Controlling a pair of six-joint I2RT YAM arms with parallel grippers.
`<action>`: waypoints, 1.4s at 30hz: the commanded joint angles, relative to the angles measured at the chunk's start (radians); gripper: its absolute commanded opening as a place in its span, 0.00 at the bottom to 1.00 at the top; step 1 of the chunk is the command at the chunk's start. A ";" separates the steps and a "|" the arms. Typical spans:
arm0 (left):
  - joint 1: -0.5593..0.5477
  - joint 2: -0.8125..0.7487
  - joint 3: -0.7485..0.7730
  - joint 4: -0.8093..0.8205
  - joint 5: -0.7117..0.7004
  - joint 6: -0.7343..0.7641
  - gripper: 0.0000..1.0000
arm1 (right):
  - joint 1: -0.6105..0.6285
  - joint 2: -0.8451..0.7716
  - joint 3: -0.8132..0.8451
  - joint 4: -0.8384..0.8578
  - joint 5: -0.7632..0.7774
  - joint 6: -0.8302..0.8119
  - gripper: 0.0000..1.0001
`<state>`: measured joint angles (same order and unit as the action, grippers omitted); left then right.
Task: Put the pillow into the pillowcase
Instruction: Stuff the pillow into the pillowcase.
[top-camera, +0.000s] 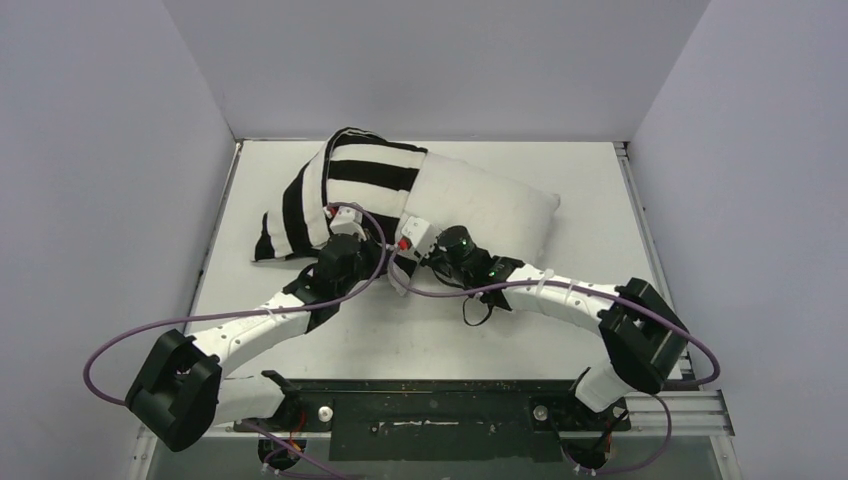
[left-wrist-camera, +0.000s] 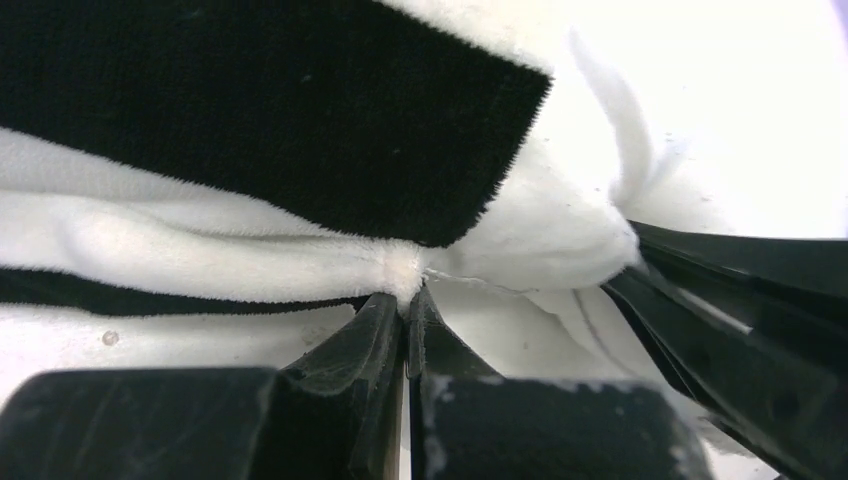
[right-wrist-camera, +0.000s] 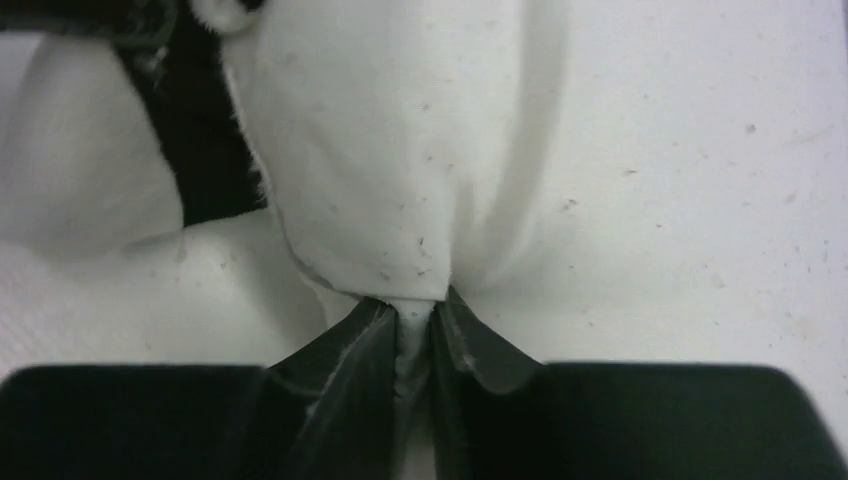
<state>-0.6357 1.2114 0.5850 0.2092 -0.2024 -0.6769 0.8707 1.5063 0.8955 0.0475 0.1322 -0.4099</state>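
The black-and-white striped pillowcase (top-camera: 345, 185) lies at the back left of the table, pulled over the left end of the white pillow (top-camera: 495, 205), whose right half sticks out bare. My left gripper (top-camera: 352, 236) sits at the pillowcase's near edge. In the left wrist view that gripper (left-wrist-camera: 405, 295) is shut on a fluffy white fold of the pillowcase (left-wrist-camera: 250, 120). My right gripper (top-camera: 412, 238) is just beside it, at the pillowcase's mouth. In the right wrist view it (right-wrist-camera: 412, 305) is pinching a white fold of the pillow (right-wrist-camera: 380, 170).
White walls enclose the white table (top-camera: 540, 330) at the back and both sides. Purple cables (top-camera: 440, 295) loop over the table between the two arms. The right gripper's black fingers (left-wrist-camera: 740, 300) show at the right of the left wrist view.
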 joint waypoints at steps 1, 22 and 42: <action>-0.003 -0.068 0.209 0.036 0.071 -0.003 0.00 | -0.012 0.044 0.185 0.058 -0.051 0.075 0.01; -0.094 0.153 0.750 -0.135 0.426 0.025 0.00 | -0.330 -0.017 0.104 0.449 -0.471 1.241 0.00; 0.185 0.245 0.793 -0.555 0.353 0.519 0.59 | -0.499 -0.124 0.186 -0.057 -0.584 0.803 1.00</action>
<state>-0.4648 1.4132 1.3933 -0.4149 0.1566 -0.2726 0.3359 1.4303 1.0908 0.0490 -0.3973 0.4442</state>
